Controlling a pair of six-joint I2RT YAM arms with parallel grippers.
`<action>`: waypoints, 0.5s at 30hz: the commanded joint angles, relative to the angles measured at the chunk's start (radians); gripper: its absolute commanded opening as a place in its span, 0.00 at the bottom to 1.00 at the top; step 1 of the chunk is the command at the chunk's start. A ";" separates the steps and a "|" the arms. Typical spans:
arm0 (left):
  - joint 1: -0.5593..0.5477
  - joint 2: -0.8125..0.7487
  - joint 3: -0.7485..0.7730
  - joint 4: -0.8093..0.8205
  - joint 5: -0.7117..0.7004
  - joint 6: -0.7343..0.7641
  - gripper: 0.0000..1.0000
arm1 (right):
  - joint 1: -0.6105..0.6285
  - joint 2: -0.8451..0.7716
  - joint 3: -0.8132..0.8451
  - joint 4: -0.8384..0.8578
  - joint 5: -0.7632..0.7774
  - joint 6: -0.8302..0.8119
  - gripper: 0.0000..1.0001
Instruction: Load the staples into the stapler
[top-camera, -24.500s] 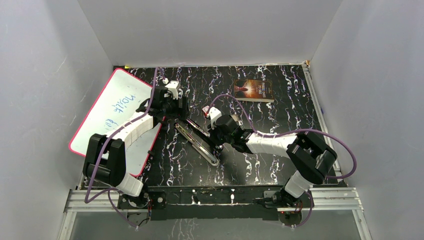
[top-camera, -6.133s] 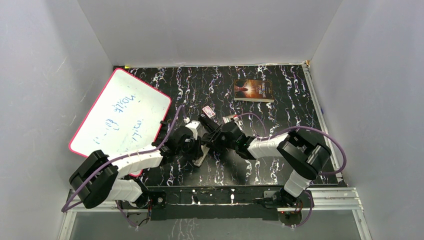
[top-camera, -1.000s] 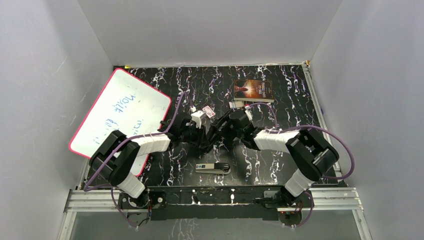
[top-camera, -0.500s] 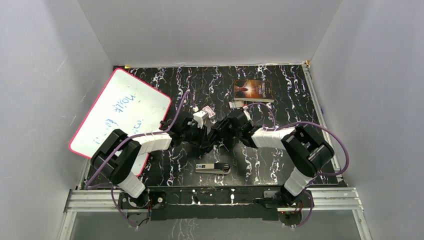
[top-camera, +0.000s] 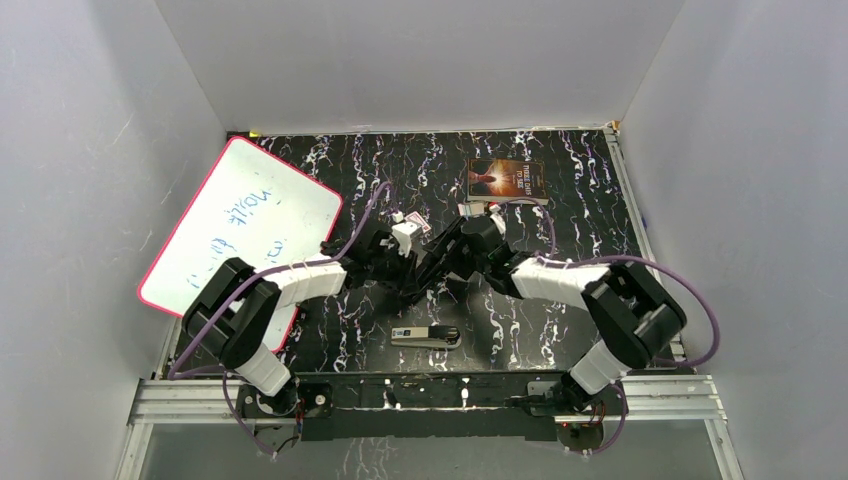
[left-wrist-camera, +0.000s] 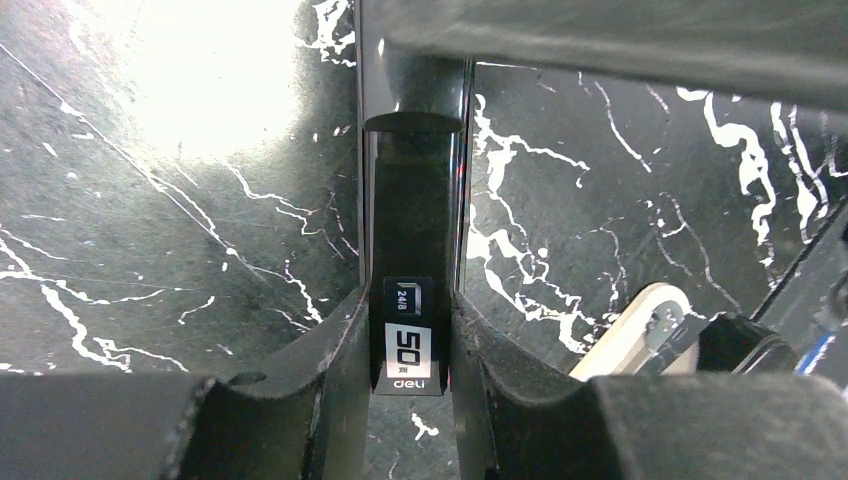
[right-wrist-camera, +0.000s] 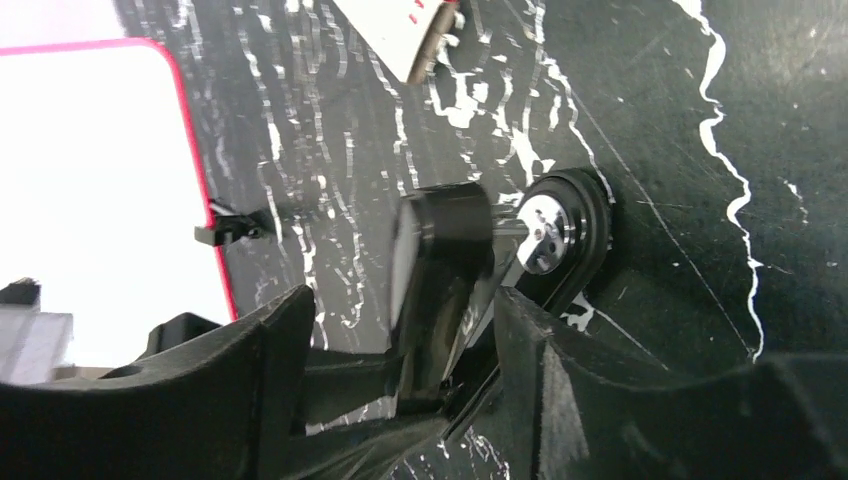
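A long black stapler (left-wrist-camera: 410, 230) with a "50 deli" label sits mid-table between both arms. My left gripper (left-wrist-camera: 408, 305) is shut on its narrow body, one finger pressed to each side. In the top view this gripper (top-camera: 403, 270) faces my right gripper (top-camera: 440, 264) over the stapler (top-camera: 420, 274). My right gripper (right-wrist-camera: 400, 300) stands open around a black part of the stapler (right-wrist-camera: 440, 240), with a gap on its left side. Beside that part is the round front end of the base with a silver plate (right-wrist-camera: 555, 235). The staples are not in view.
A smaller grey and black stapler (top-camera: 427, 336) lies near the front edge. A pink-rimmed whiteboard (top-camera: 240, 225) lies at the left and a book (top-camera: 507, 180) at the back. A small white and red item (top-camera: 418, 226) sits just behind the grippers.
The right wrist has shifted slightly beside the black stapler. The left gripper has closed on the black stapler. The small stapler at the front has not moved.
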 joint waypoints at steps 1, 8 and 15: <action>-0.004 -0.008 0.074 -0.141 -0.056 0.146 0.00 | -0.003 -0.149 -0.027 -0.003 0.057 -0.131 0.76; -0.004 -0.015 0.122 -0.295 -0.089 0.594 0.05 | -0.004 -0.372 -0.152 -0.029 0.141 -0.371 0.80; -0.003 -0.010 0.143 -0.318 -0.180 0.852 0.28 | -0.004 -0.559 -0.248 -0.011 0.147 -0.724 0.85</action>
